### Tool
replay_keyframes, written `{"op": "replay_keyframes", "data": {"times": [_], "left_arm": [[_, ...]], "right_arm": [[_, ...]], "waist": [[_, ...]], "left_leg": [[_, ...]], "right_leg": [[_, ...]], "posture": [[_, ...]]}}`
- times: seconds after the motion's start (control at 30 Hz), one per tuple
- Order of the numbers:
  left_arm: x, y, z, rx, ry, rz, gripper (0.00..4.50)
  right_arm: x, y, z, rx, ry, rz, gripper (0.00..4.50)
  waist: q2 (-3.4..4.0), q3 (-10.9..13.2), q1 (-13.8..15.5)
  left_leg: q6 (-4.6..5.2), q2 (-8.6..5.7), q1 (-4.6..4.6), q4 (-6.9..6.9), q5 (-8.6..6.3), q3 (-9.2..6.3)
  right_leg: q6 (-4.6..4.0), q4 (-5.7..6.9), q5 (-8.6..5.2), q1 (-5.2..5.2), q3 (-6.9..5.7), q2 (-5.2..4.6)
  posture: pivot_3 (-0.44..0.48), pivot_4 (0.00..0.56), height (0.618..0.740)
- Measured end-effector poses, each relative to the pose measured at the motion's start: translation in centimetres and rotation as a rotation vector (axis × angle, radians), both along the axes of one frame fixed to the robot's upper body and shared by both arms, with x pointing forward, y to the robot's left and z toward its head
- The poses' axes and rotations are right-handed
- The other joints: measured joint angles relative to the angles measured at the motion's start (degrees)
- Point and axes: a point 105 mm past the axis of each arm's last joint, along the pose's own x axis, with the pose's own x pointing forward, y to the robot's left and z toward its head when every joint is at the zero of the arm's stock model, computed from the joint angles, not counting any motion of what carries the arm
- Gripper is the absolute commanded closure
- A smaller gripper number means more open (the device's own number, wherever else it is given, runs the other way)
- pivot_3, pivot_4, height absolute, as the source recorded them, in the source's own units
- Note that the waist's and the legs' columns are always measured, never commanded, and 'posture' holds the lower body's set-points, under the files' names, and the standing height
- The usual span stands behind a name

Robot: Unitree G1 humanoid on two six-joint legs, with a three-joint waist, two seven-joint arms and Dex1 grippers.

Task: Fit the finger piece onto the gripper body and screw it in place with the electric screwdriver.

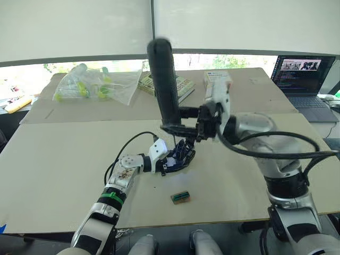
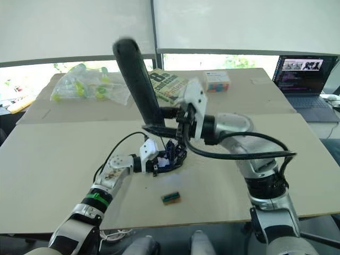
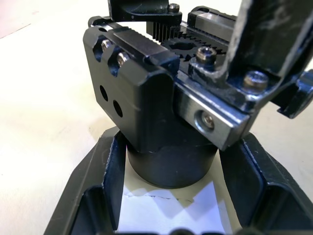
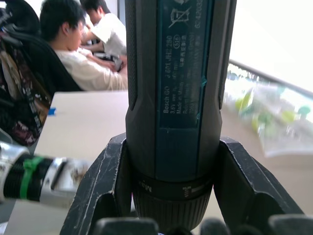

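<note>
Screwing step. My right gripper [image 1: 183, 127] clamps the electric screwdriver [image 1: 164, 79] (near upright, tip lit), bit down over the gripper body [image 3: 161, 117], a dark toothed block that my left gripper [image 1: 169, 163] clasps at mid-table. Next I judge: lift the screwdriver away from the gripper body and set it down.

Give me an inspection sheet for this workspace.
Surface: tan table.
Job's things: gripper body held on the table; electric screwdriver upright above it, tip lit. Finger piece: cannot tell.
Clutter: tan-and-green block, plastic bag, book, small box.
Hands: left hand shut on gripper body; right hand shut on electric screwdriver.
Cables: black cable at the left wrist.
Surroundings: laptop; seated people.
</note>
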Motion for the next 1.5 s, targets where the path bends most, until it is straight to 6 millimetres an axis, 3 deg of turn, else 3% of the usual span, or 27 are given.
{"op": "replay_keyframes", "data": {"times": [0.13,0.27,0.3,0.37,0.5,0.57,0.6,0.73,0.93,1.03,1.07,1.13,1.3,1.43,1.5], "left_arm": [[0.0,-0.2,-0.1,-0.005,0.005,0.005,2.22],[0.1,0.3,0.0,0.002,0.018,0.019,0.32],[0.1,0.7,0.0,0.009,0.019,0.025,0.01],[-0.4,2.7,0.2,0.032,0.028,0.033,0.00],[-3.6,7.2,1.9,0.071,0.095,-0.027,0.00],[-5.0,8.4,4.3,0.068,0.112,-0.070,0.00],[-5.6,8.8,6.4,0.050,0.103,-0.084,0.00],[-6.2,9.4,11.3,0.030,0.045,-0.105,0.00],[-7.1,9.6,12.9,0.069,0.025,-0.148,0.00],[-6.8,9.6,13.5,0.076,-0.010,-0.143,0.00],[-6.6,9.7,13.5,0.078,-0.012,-0.135,0.00],[-6.5,9.7,13.5,0.083,-0.020,-0.133,0.00],[-6.5,10.0,13.2,0.096,-0.011,-0.122,0.00],[-6.6,12.1,12.1,0.151,0.072,-0.073,0.00],[-6.9,14.0,11.5,0.189,0.128,-0.039,0.00]], "right_arm": [[-2.0,0.5,0.9,0.037,-0.018,0.095,2.59],[-2.4,0.1,0.6,0.060,0.069,0.117,2.59],[-2.4,-0.2,0.6,0.064,0.088,0.107,2.59],[-2.2,-1.5,0.6,0.077,0.165,0.074,2.59],[-1.9,-6.1,0.0,0.061,0.379,-0.079,2.59],[-1.5,-9.6,-2.2,-0.012,0.564,-0.231,2.59],[-1.3,-12.0,-4.5,-0.074,0.722,-0.344,2.59],[-1.5,-16.8,-9.7,-0.162,1.045,-0.569,2.59],[0.2,-21.9,-14.2,-0.231,1.253,-0.872,2.59],[0.1,-22.8,-17.1,-0.314,1.329,-0.939,2.59],[0.5,-22.6,-17.1,-0.320,1.325,-0.931,2.59],[1.0,-22.7,-17.1,-0.338,1.297,-0.948,1.57],[1.7,-23.0,-16.7,-0.319,1.256,-0.921,0.03],[0.5,-23.2,-14.6,-0.341,1.199,-0.866,0.03],[-0.4,-23.9,-11.7,-0.350,1.078,-0.827,0.03]], "waist": [[0.00,0.00,0.07],[0.00,0.00,0.03],[-0.01,0.01,0.01],[0.00,0.01,-0.21],[0.01,0.03,-0.12],[0.00,0.04,0.82],[-0.03,0.06,1.53],[0.08,0.11,1.38],[0.09,0.12,-0.39],[0.13,0.15,-0.46],[0.14,0.15,-0.67],[0.12,0.15,-0.80],[0.07,0.16,-0.46],[0.24,0.26,-0.29],[0.36,0.34,-0.14]], "left_leg": [[0.00,0.00,0.01,0.02,0.00,0.00],[0.00,0.01,0.02,0.02,0.00,0.00],[0.00,0.02,0.02,0.00,0.00,0.00],[0.00,0.04,-0.02,-0.08,0.00,0.00],[-0.03,0.06,-0.44,-0.29,0.02,-0.01],[-0.05,0.05,-0.69,-0.29,0.05,0.00],[-0.04,0.06,-0.75,-0.25,0.05,0.00],[0.07,-0.05,-0.76,-0.21,0.12,0.24],[0.08,0.12,-0.57,-0.24,0.12,0.77],[0.07,0.16,-0.61,-0.26,0.12,0.78],[0.07,0.15,-0.58,-0.25,0.12,0.82],[0.07,0.14,-0.60,-0.23,0.12,0.83],[0.08,0.13,-0.58,-0.12,0.12,0.82],[0.08,0.11,-0.66,-0.10,0.12,0.82],[0.09,0.13,-0.68,-0.12,0.11,0.82]], "right_leg": [[0.01,0.00,0.00,0.04,-0.01,-0.01],[0.00,0.01,0.00,0.04,-0.01,0.00],[0.00,0.00,0.00,0.04,-0.01,0.01],[0.00,-0.01,0.00,-0.06,0.03,0.00],[-0.03,-0.01,0.01,-0.61,0.09,-0.03],[-0.04,-0.01,0.01,-0.78,0.02,-0.10],[-0.04,-0.06,0.01,-0.76,-0.02,-0.12],[0.00,-0.06,0.03,-0.75,0.02,-0.24],[-0.05,0.00,0.05,-0.65,0.07,0.04],[-0.06,0.01,0.04,-0.67,0.07,0.11],[-0.06,0.04,0.05,-0.67,0.13,0.09],[-0.06,0.01,0.06,-0.66,0.13,0.07],[-0.02,-0.02,0.07,-0.56,0.12,0.06],[-0.02,0.04,0.06,-0.69,0.13,0.05],[0.00,0.04,0.05,-0.73,0.08,0.08]], "posture": [[0.000,0.150,0.740],[0.000,0.150,0.740],[0.000,0.150,0.740],[0.000,0.150,0.740],[0.000,0.150,0.740],[0.000,0.150,0.740],[0.000,0.150,0.740],[0.000,0.150,0.740],[0.000,0.150,0.740],[0.000,0.150,0.740],[0.000,0.150,0.740],[0.000,0.150,0.740],[0.000,0.150,0.740],[0.000,0.150,0.740],[0.000,0.150,0.740]]}}
